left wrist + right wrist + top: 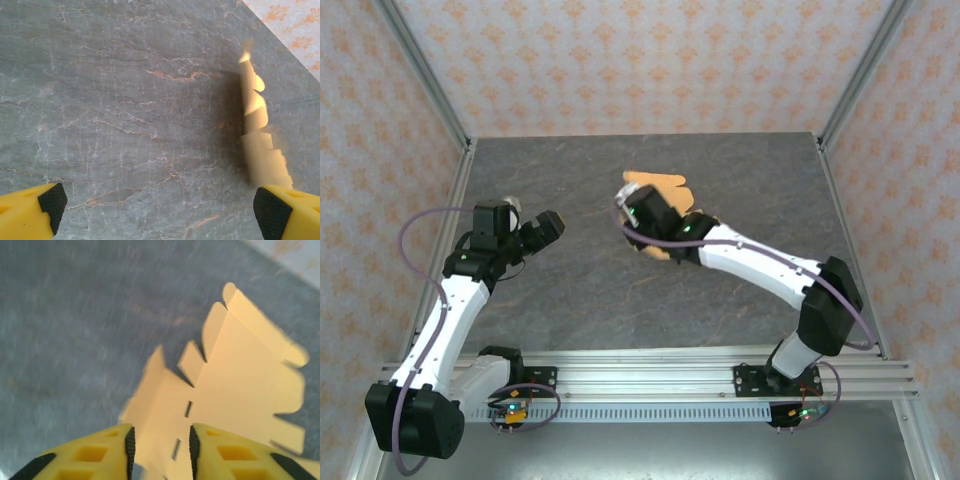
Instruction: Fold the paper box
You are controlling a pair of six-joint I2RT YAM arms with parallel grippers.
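While the right gripper (160, 445) is at the near edge of the box (240, 380), with the sheet tilted up off the table (75, 315), the left gripper (160, 210) hangs wide open to the left of the box. Pinch firmly beside a crease. Bring the left gripper square onto a flap, or the thin card may buckle.

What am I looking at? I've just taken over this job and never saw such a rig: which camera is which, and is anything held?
Two robot arms are bolted at the near edge of a grey table. One picture looks down from above and behind; the other two come from a camera on each wrist, showing that gripper's own yellow fingers. The left gripper is open, holding nothing. The right gripper straddles an edge of the paper box, a tan die-cut sheet with flaps; whether it grips cannot be told.
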